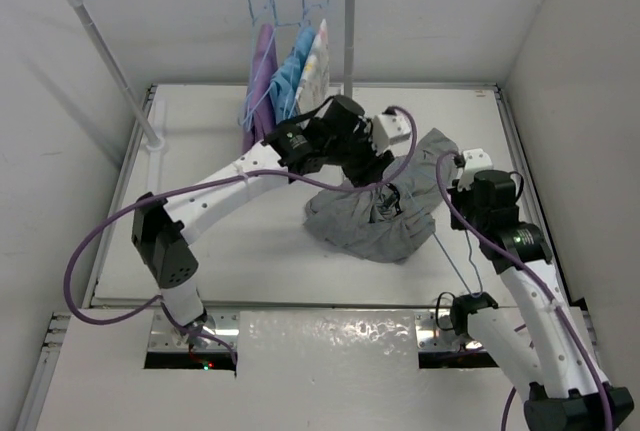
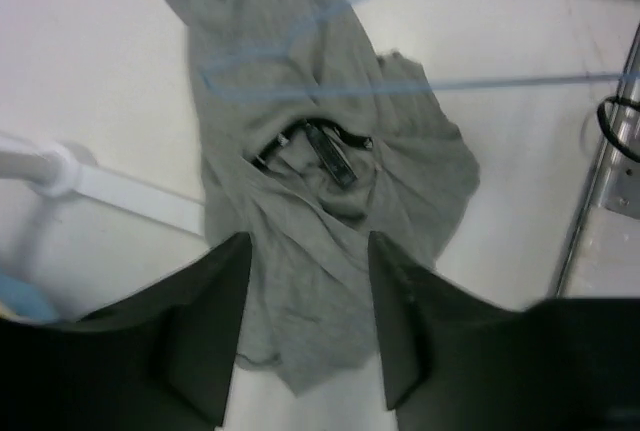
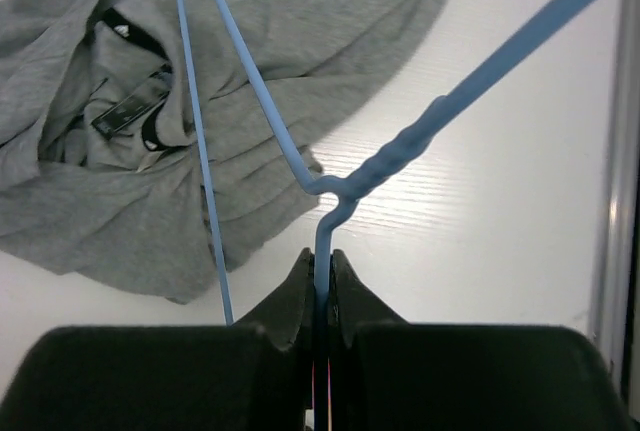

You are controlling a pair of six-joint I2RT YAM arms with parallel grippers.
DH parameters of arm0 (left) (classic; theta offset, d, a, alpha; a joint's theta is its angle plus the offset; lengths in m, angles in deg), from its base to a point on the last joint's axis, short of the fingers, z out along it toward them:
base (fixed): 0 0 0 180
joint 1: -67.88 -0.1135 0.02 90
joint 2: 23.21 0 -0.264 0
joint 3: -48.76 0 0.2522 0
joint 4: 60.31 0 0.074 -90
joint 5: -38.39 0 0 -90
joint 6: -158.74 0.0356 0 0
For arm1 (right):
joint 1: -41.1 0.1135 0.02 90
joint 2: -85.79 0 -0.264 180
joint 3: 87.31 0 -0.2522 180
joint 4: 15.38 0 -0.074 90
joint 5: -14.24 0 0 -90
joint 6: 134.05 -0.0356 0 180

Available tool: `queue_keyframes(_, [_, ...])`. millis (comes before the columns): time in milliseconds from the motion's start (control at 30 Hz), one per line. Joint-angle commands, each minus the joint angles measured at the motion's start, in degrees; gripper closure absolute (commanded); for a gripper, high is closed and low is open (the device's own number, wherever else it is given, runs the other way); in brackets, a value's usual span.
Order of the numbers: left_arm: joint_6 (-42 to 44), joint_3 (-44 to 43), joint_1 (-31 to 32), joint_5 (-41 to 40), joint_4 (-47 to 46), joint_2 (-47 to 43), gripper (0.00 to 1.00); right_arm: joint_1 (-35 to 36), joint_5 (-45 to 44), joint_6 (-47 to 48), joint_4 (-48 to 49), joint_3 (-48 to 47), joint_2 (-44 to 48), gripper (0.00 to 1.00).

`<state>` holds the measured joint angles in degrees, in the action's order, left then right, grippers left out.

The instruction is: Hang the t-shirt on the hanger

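Hanger (image 3: 400, 143) hook end hidden inside pinched right claw (image 3: 320, 273); wires run off top edge in right wrist view. Left wrist view: hanger blurred to pale streaks, shirt (image 2: 300, 151) cut by top edge, hem partly behind left claw (image 2: 308, 251) fingers. Collar label (image 3: 128, 109) print too small to read. Top view: hanger barely traceable.

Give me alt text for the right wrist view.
The right gripper is shut on the wire stem of the light-blue hanger. Beyond it, the grey t-shirt lies crumpled on the white table, its black neck label showing.
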<state>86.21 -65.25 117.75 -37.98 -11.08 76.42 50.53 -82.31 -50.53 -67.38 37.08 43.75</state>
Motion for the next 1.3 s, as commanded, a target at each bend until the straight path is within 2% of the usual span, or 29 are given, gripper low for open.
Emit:
queue_keyframes(0, [-5.6, 6.2, 0.4, 2.3, -0.5, 2.6, 0.69, -0.2, -8.0, -2.7, -1.9, -3.9, 3.5, 1.0])
queue_keyframes(33, [-6.1, 6.6, 0.4, 2.2, -0.4, 5.6, 0.84, -0.3, -8.3, -2.8, -2.7, -4.0, 4.0, 1.0])
queue_keyframes(100, [-7.2, 6.7, 0.5, 1.3, -1.5, 9.2, 0.86, -0.3, -8.8, -2.7, -3.7, -4.4, 4.1, 1.0])
queue_keyframes(233, [-7.3, 5.2, 1.4, -3.6, -4.2, 13.7, 0.61, -0.3, -8.1, -2.3, -5.0, -4.0, 4.7, 1.0])
queue_keyframes(300, [-7.5, 3.8, 1.4, -4.0, -3.9, 16.3, 0.57, -0.3, -7.1, -2.2, -4.7, -3.5, 5.4, 1.0])
queue_keyframes(367, [-7.5, 2.5, 1.4, -4.3, -4.3, 17.6, 0.57, -0.2, -6.7, -1.9, -4.7, -3.3, 6.0, 1.0])
queue_keyframes(467, [-7.7, 2.2, 1.4, -4.7, -4.8, 19.3, 0.61, -0.2, -6.8, -1.2, -4.8, -3.2, 6.0, 1.0])
queue_keyframes(500, [-7.7, 2.2, 1.4, -5.0, -4.8, 19.6, 0.66, -0.3, -6.7, -1.1, -5.0, -3.2, 5.9, 1.0])
queue_keyframes(567, [-7.2, 2.2, 1.4, -6.8, -4.6, 19.6, 0.94, -0.3, -5.6, -0.6, -5.3, -3.2, 5.8, 1.0])
queue_keyframes(600, [-7.0, 2.2, 1.4, -8.1, -4.4, 19.0, 1.0, -0.3, -4.8, -0.2, -5.4, -3.5, 5.9, 1.0])
queue_keyframes(700, [-4.6, 2.9, 0.9, -12.6, -2.6, 15.4, 1.0, -0.2, 4.1, 2.0, -7.0, -5.8, 6.3, 1.0])
queue_keyframes(767, [-3.4, 4.1, -1.2, -12.8, -3.0, 12.4, 1.0, -0.2, 12.8, 3.5, -8.7, -8.0, 6.2, 1.0])
queue_keyframes(800, [-3.3, 5.3, -2.0, -12.2, -3.5, 9.3, 1.0, -0.2, 14.3, 3.8, -9.6, -8.4, 5.8, 1.0])
queue_keyframes(933, [-2.9, 6.0, -7.5, -4.8, -2.5, 4.6, 1.0, -0.2, 15.2, 3.9, -10.5, -8.8, 6.3, 1.0])
queue_keyframes(1067, [-0.7, 5.4, -7.6, -2.6, -1.4, 3.7, 1.0, -0.3, 19.0, 4.0, -9.2, -7.5, 5.8, 1.0])
queue_keyframes(1167, [0.5, 4.9, -7.6, -1.4, 0.5, 4.2, 1.0, -0.2, 18.4, 3.6, -8.6, -6.9, 4.0, 1.0])
queue_keyframes(1267, [1.1, 6.0, -7.6, -1.1, 0.1, 3.8, 1.0, -0.2, 21.0, 4.0, -3.7, -5.1, 3.6, 1.0])
